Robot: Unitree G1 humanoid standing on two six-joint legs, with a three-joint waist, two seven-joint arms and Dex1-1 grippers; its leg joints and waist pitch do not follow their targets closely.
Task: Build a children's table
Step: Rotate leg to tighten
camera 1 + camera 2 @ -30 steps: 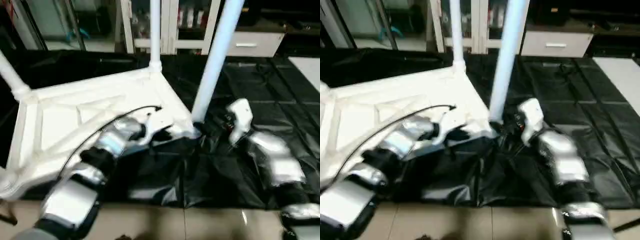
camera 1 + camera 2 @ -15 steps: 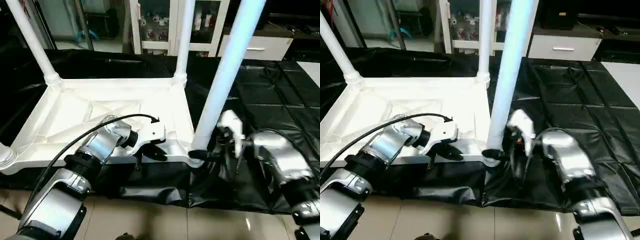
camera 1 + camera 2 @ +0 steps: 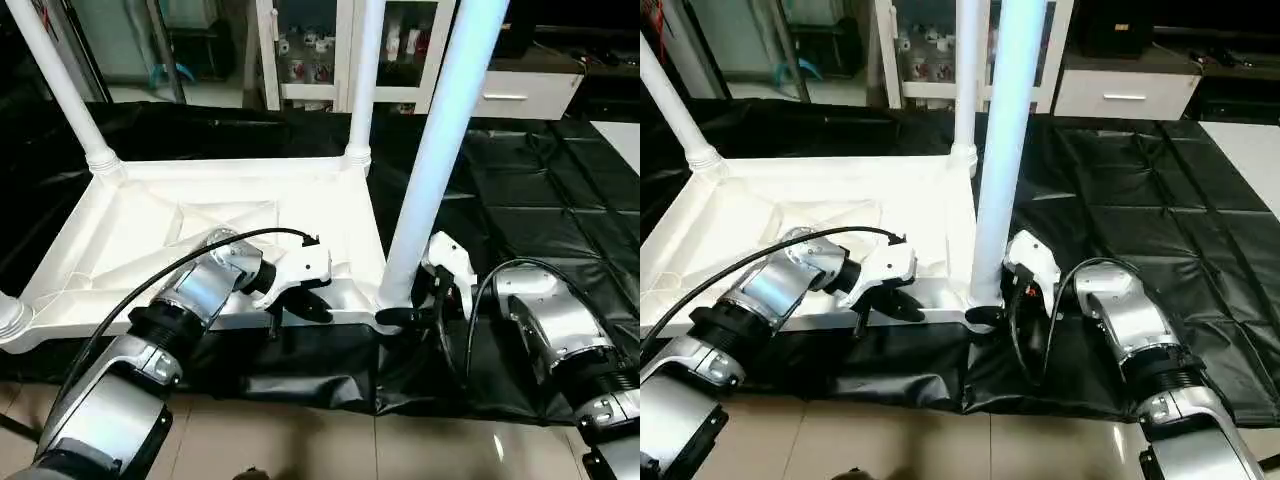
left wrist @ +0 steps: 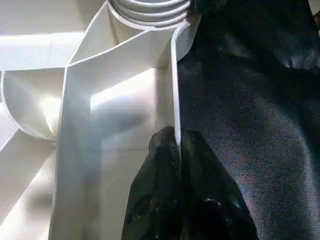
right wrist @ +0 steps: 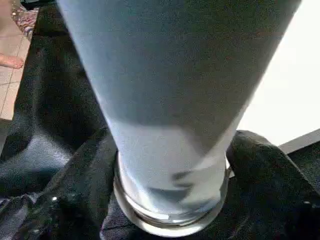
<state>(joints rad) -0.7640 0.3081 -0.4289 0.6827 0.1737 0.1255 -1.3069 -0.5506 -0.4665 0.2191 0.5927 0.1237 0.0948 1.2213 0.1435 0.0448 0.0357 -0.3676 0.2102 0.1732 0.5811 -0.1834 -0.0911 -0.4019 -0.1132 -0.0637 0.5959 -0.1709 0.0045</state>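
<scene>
Black-draped worktable (image 3: pixel 560 200) carries the children's table (image 3: pixel 140 235), which lies upside down with its ribbed underside up, toward the robot's left half of the cloth, its near edge along the worktable's front edge

Three legs stand upright in corner sockets: far-left leg (image 3: pixel 55 80), far-right leg (image 3: pixel 365 75), and near-right leg (image 3: pixel 440 150), the one closest to the robot. A fourth socket end (image 3: pixel 10 315) shows at the near-left corner, but whether a leg rises from it cannot be told

Left gripper (image 3: pixel 300 305) sits at the near rim of the tabletop, left of the near-right corner. In the left wrist view its black fingers (image 4: pixel 165 200) are clenched on the thin white rim wall (image 4: pixel 176 100), one either side of it

Right gripper (image 3: pixel 405 315) is at the base of the near-right leg, just above its socket collar (image 5: pixel 170 220). In the right wrist view a black finger (image 5: pixel 260 165) lies on each side of the leg. Contact with the tube cannot be told, but the fingers are closing around it, not releasing

Cabinets (image 3: pixel 310 50) stand behind the worktable; tiled floor (image 3: pixel 300 440) lies in front
</scene>
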